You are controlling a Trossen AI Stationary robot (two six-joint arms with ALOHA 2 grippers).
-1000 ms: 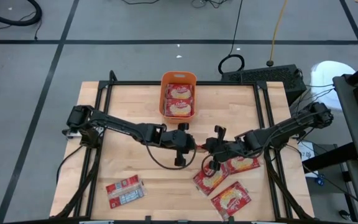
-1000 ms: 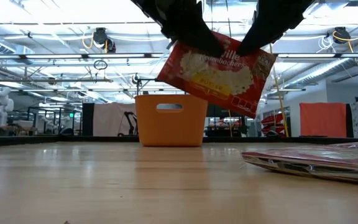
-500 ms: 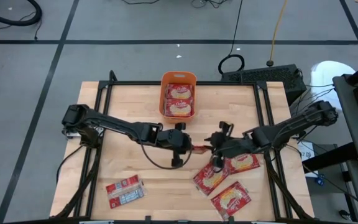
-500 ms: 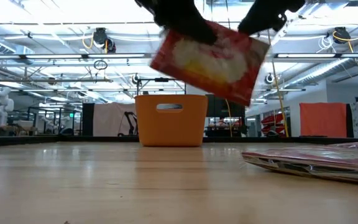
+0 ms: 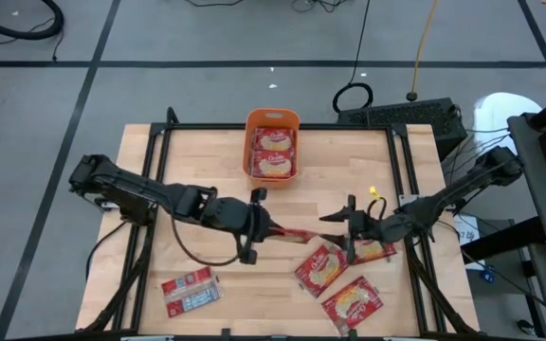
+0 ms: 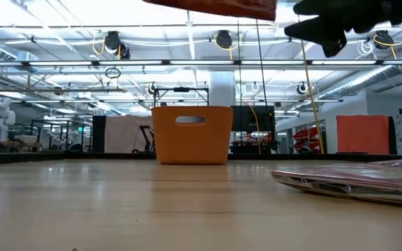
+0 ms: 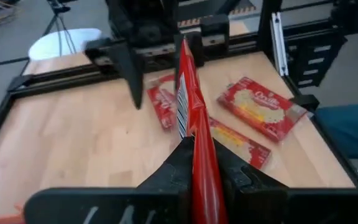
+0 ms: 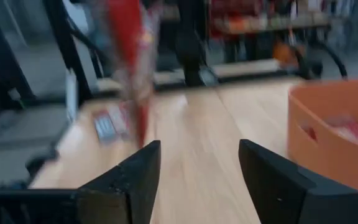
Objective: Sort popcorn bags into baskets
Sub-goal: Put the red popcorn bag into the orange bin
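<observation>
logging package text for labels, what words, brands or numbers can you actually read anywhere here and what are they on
"Orville": partly legible on the cream label of a popcorn bag lying on the table, left wrist view.
Barcode stripes, digits unreadable: on the bag held edge-on in the left tool.
Grey-blue print on the face-down bag: too small.
Labels on the bags in the orange basket: too small.
Nothing else is readable.

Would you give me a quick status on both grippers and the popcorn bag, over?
Left gripper shut on popcorn bag, held edge-on above mid-table. Right gripper open, empty, beside it. Orange basket holds bags; path to it looks clear.
</observation>
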